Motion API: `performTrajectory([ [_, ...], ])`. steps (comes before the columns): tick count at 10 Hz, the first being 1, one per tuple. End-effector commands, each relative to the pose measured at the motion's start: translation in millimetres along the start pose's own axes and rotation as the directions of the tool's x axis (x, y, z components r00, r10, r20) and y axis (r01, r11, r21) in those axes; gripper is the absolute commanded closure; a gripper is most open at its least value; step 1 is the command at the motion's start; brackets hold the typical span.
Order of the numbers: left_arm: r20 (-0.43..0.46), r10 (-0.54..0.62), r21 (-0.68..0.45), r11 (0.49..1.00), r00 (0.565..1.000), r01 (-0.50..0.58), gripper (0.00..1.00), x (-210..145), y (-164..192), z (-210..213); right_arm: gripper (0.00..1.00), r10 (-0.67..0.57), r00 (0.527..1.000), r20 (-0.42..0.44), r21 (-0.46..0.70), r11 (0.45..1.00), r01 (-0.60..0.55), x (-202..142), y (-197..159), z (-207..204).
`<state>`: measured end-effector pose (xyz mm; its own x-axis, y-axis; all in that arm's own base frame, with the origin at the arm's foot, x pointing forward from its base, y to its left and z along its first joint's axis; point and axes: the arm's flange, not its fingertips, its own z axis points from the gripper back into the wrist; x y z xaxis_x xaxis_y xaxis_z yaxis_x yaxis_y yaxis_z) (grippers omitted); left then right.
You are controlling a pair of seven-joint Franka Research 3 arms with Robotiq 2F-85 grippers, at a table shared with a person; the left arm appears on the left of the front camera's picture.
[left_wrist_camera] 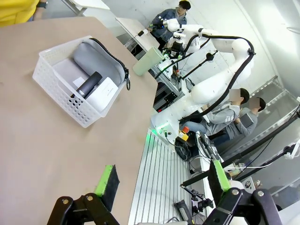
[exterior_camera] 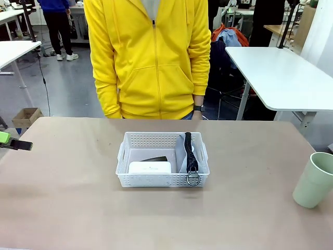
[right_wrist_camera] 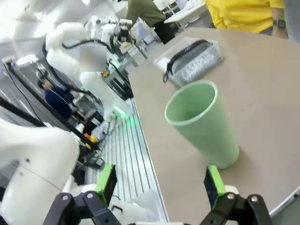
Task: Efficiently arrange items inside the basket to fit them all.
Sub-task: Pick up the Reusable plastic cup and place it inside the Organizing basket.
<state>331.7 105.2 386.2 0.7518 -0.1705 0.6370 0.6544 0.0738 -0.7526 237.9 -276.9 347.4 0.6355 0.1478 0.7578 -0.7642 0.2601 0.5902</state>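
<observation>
Both jaws open, empty; cup [exterior_camera: 314,179] near bench [exterior_camera: 78,208] right edge could topple if nudged; basket [exterior_camera: 125,156] already looks nearly full.

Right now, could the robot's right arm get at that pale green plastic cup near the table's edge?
Probably yes. The pale green plastic cup stands upright and alone just ahead of the open right gripper, with only bare table between them.
</observation>
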Motion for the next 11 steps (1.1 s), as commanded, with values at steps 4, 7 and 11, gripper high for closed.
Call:
performTrajectory([
  [4,-0.008,-0.009,-0.013,1.0,1.0,0.009,0.0,0,-3,1,0.0,0.0,1.0,0.0,0.0,1.0,0.0,0,0,0],
  [7,-0.008,-0.009,-0.013,1.0,1.0,0.009,0.0,0,-3,1,0.0,0.101,0.994,-0.051,-0.007,0.995,-0.102,-14,-6,-13],
  [11,-0.008,-0.009,-0.013,1.0,1.0,0.009,0.0,0,-3,1,0.0,0.48,0.857,-0.188,-0.024,0.87,-0.493,-43,-6,-34],
])
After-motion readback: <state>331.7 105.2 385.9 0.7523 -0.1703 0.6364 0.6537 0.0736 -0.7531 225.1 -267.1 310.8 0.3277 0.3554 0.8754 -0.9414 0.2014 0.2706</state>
